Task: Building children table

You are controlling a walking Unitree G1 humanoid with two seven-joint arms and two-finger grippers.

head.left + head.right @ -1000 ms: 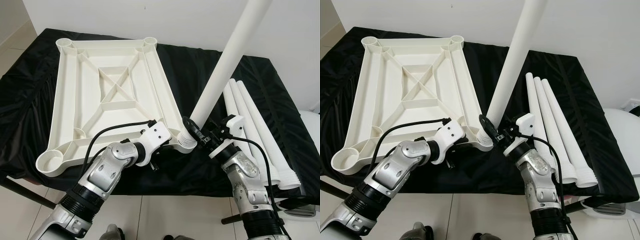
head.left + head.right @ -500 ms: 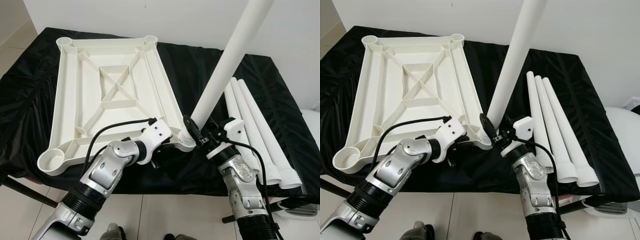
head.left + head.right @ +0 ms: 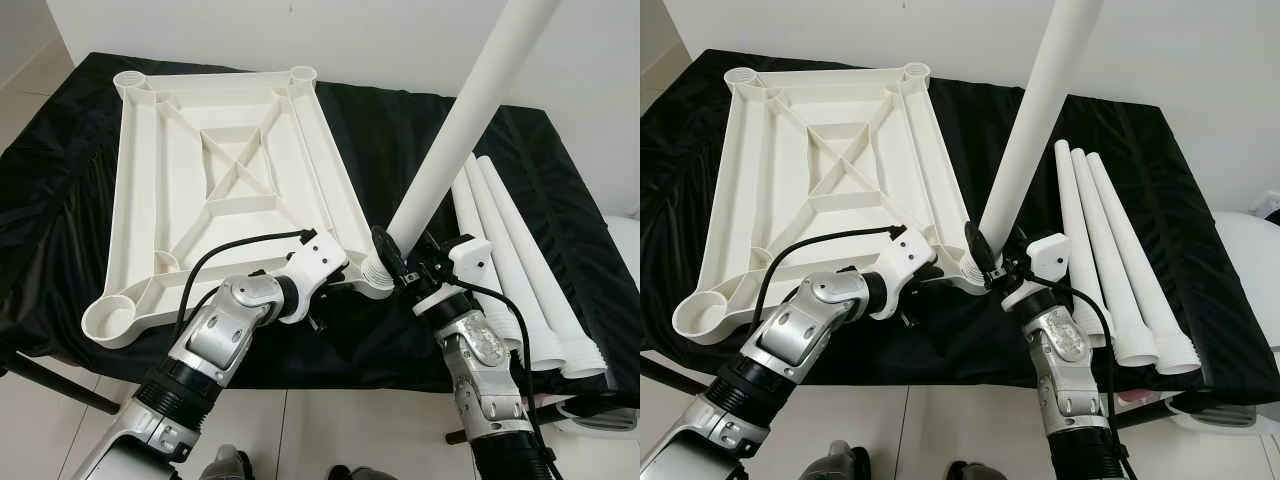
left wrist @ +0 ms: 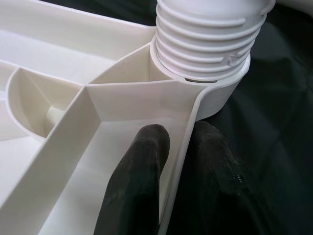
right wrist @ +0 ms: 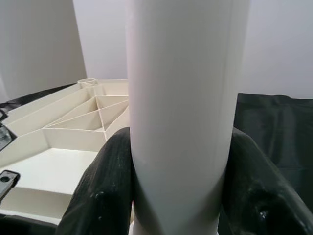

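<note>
No readable text, no labels, no brand marks, no numbers or signs on any surface, plain white plastic parts, plain black cloth, unmarked arms

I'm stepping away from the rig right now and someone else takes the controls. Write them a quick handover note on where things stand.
Left gripper: shut on the tabletop rim, one finger inside, one outside, beside the near right corner socket.
Right gripper: shut on the upright leg, just above its threaded end.
Tabletop lies upside down on the black cloth.
Done: the first leg's thread sits in the corner socket; whether it is fully seated I cannot tell.
Left: three spare legs lie to the right; three sockets are open.
</note>
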